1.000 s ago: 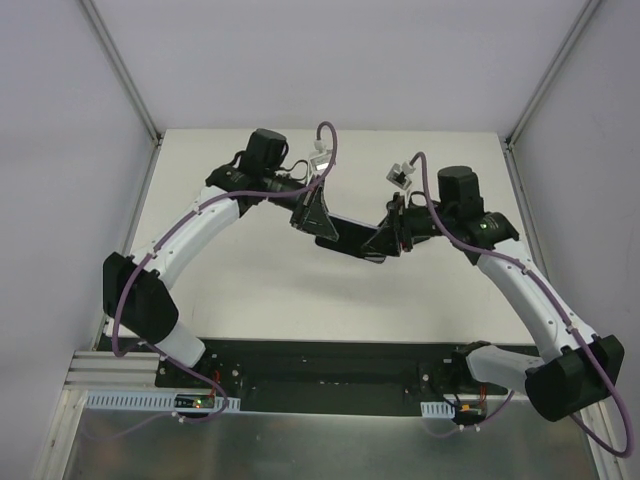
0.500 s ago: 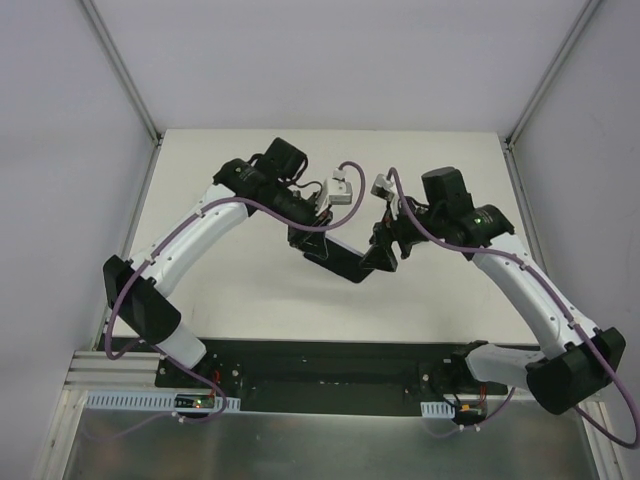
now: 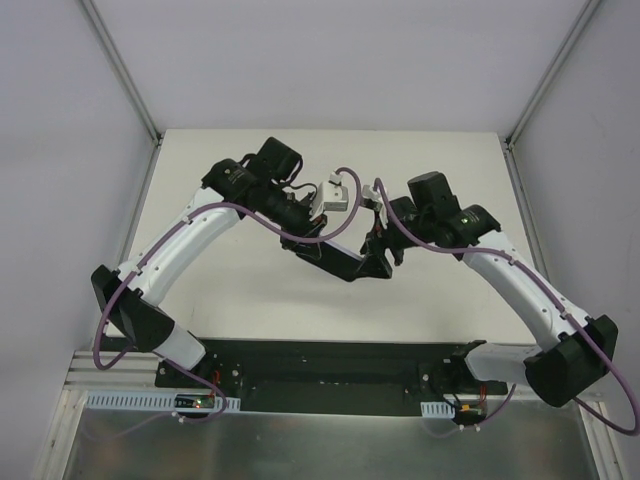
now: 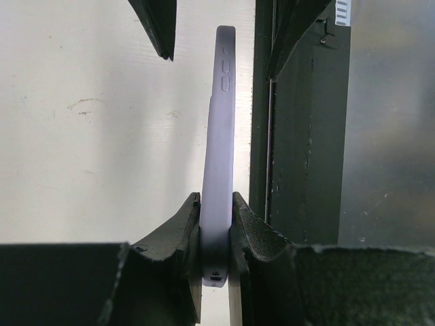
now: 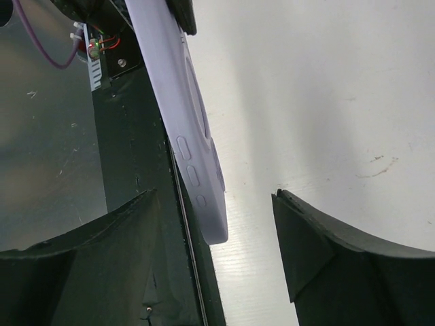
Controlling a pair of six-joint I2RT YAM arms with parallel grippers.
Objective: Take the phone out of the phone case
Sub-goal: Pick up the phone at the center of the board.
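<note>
The phone in its lavender case (image 4: 219, 129) is held on edge above the white table. My left gripper (image 4: 217, 204) is shut on its near end, one finger on each flat face. In the top view the phone (image 3: 335, 262) looks dark and hangs between the left gripper (image 3: 303, 246) and the right gripper (image 3: 379, 262). In the right wrist view the case (image 5: 187, 129) shows its side buttons. Its rounded end sits between the fingers of my open right gripper (image 5: 214, 197), with a clear gap to both fingers.
The black base rail (image 3: 330, 375) runs along the table's near edge, with a metal plate (image 3: 320, 445) in front of it. In the left wrist view the rail (image 4: 306, 149) lies just to the right of the phone. White walls enclose the table.
Both grippers have come down and toward the near edge with the phone between them. The left wrist has turned, so the phone now stands on edge.
</note>
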